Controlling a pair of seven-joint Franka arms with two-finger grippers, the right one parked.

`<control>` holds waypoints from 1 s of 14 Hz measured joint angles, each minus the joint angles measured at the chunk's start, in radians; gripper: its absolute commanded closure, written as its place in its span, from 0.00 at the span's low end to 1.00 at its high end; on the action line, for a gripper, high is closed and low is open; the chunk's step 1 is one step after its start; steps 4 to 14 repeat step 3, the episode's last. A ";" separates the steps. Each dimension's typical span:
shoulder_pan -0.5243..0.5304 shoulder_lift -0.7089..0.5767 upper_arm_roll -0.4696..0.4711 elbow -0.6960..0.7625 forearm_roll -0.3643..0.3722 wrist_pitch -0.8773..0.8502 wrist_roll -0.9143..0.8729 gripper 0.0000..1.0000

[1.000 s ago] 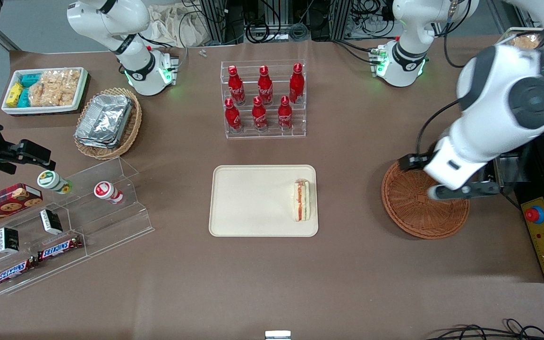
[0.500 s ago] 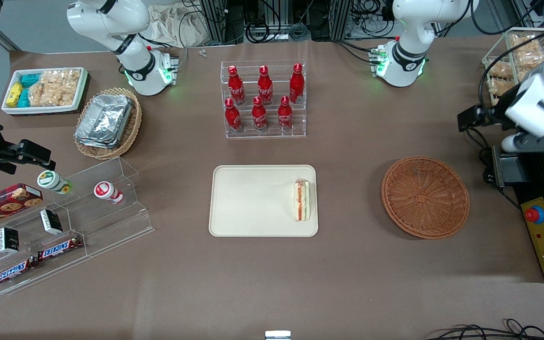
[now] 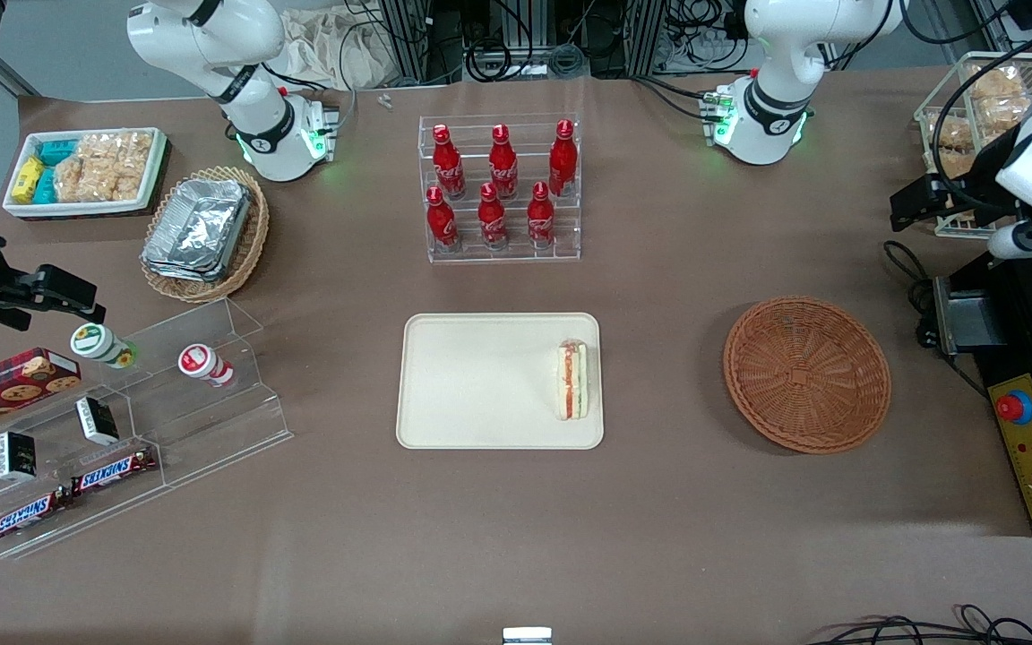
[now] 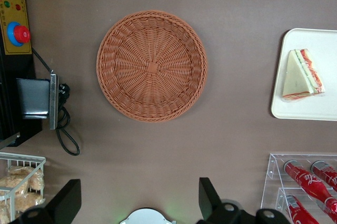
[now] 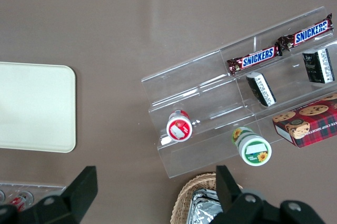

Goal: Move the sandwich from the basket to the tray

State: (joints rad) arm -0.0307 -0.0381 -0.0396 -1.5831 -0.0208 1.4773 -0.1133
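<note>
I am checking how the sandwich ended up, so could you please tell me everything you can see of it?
The sandwich is a small triangular wedge of pale bread with red, orange and green filling layers showing along one edge. It stands on edge on the cream tray, close to the rim nearest the empty brown wicker basket, and touches only the tray. The pincer, open, hangs high over the table's working-arm end, well clear of it.

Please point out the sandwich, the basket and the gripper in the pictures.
sandwich [image 3: 572,381]: front view, on its layered filling edge.
basket [image 3: 806,374]: front view, on its woven floor.
gripper [image 4: 138,200]: left wrist view, midway between its open fingertips, high above the table.
</note>
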 measured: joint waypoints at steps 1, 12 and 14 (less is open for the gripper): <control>0.000 0.015 0.001 0.009 0.000 0.001 0.000 0.00; 0.000 0.036 0.001 0.019 0.000 0.001 0.000 0.00; 0.000 0.036 0.001 0.019 0.000 0.001 0.000 0.00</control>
